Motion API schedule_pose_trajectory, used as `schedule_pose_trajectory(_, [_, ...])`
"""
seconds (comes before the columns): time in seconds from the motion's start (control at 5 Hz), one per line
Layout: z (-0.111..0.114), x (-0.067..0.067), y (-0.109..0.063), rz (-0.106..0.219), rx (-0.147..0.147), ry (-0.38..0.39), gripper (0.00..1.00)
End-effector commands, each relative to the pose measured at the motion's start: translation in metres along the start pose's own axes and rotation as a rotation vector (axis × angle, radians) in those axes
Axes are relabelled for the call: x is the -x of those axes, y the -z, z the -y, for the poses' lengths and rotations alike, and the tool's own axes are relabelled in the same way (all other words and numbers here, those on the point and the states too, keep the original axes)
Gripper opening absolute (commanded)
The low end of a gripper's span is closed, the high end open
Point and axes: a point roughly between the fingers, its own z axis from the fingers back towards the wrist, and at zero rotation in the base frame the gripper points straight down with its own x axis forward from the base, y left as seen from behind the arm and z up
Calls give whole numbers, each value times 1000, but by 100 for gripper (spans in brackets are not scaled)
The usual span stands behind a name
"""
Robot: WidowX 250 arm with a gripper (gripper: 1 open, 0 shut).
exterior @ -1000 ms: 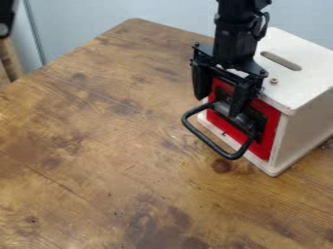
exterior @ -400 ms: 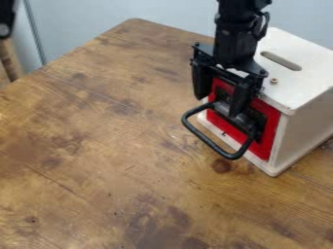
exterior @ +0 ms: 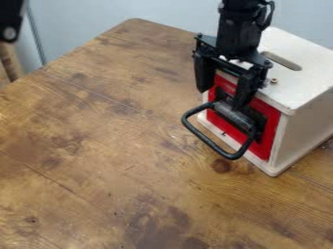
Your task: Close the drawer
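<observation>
Jaws [exterior: 224, 89] of unclear grip near the red drawer [exterior: 262, 146], black loop handle [exterior: 194, 133] jutting.

Black arm reaches down over the far right of the worktop

The single arm [exterior: 242, 24] enters from the top edge of the view and descends nearly vertically, its black wrist [exterior: 236, 49] widening into a bulky housing. Below it, the end effector [exterior: 221, 88] points downward above the right-hand side of the worktop [exterior: 104, 126], toward its far edge. Its dark fingers [exterior: 204, 76] hang below the housing; whether they are spread or closed is hard to make out. A cable loops beside the upper arm.
</observation>
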Motion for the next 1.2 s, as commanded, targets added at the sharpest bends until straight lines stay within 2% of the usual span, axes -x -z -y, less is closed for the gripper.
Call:
schedule_pose_trajectory(0.0, [38, -13, -94, 228, 18, 35, 100])
schedule_pose_trajectory(0.2, [36, 10, -94, 131, 28, -4, 100])
schedule_pose_trajectory(0.4, [28, 10, -84, 95, 7, -59, 100])
schedule_pose_trajectory(0.6, [21, 11, -73, 73, -11, -106, 100])
schedule_pose_trajectory(0.8, [13, 11, -66, 61, -15, -154, 100])
schedule_pose_trajectory(1.0, [5, 11, -63, 60, -14, -139, 100])
